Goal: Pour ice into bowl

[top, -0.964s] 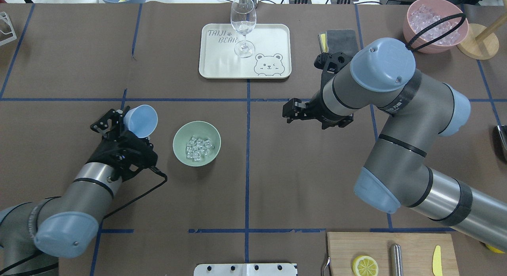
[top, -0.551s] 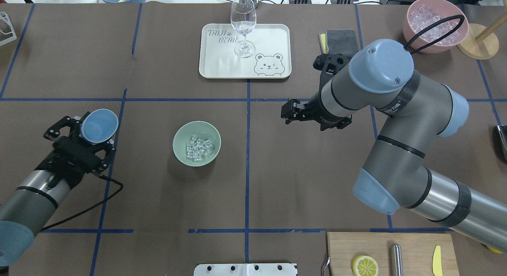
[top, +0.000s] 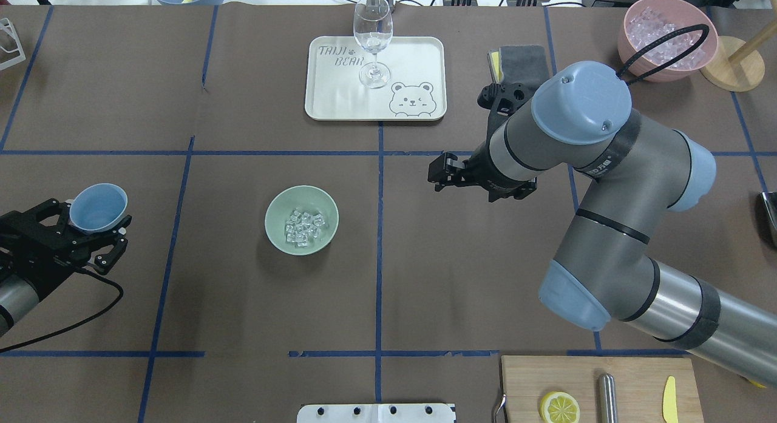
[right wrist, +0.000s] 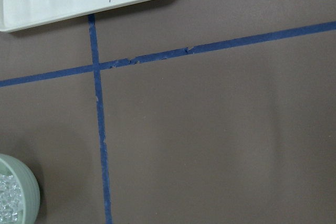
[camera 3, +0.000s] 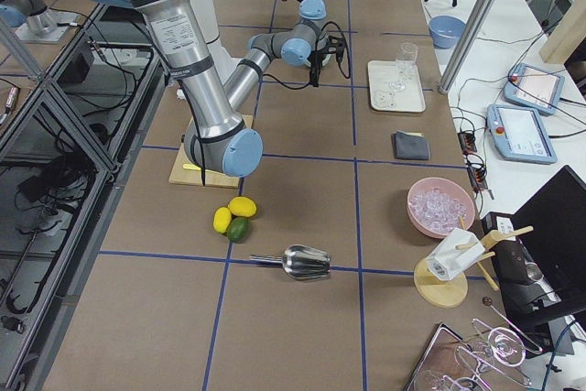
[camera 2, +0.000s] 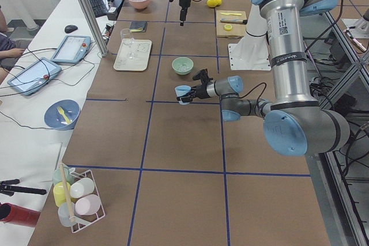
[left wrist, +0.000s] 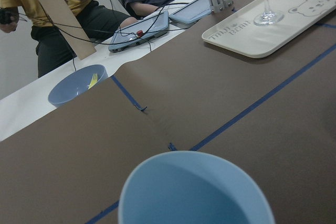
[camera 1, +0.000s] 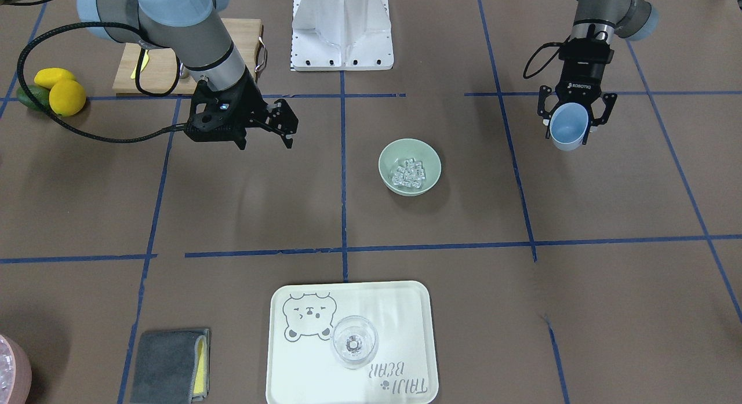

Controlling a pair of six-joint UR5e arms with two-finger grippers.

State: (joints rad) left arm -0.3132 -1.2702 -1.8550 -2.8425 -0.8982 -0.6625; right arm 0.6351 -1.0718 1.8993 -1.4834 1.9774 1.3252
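1. Table (top: 473, 247), covered in brown paper with blue tape lines, carried everything.
2. Right arm reached over the table's middle. The right gripper (camera 1: 285, 126) hung above the paper with its fingers spread and nothing between them, well apart from the bowl (top: 274, 229).
3. Left gripper (camera 1: 568, 130) was clamped around a blue cup (top: 97, 207), well off to the bowl's other side.
4. Cream tray (top: 413, 53) with a bear drawing bore an upright wine glass (top: 373, 28).
5. Mint-green bowl sat upright on the paper between the two grippers.
6. Blue cup faced mouth upward; its inside looked empty in the left wrist view.
7. Ice (top: 305, 226) lay as a cluster of clear cubes in the bowl's bottom.
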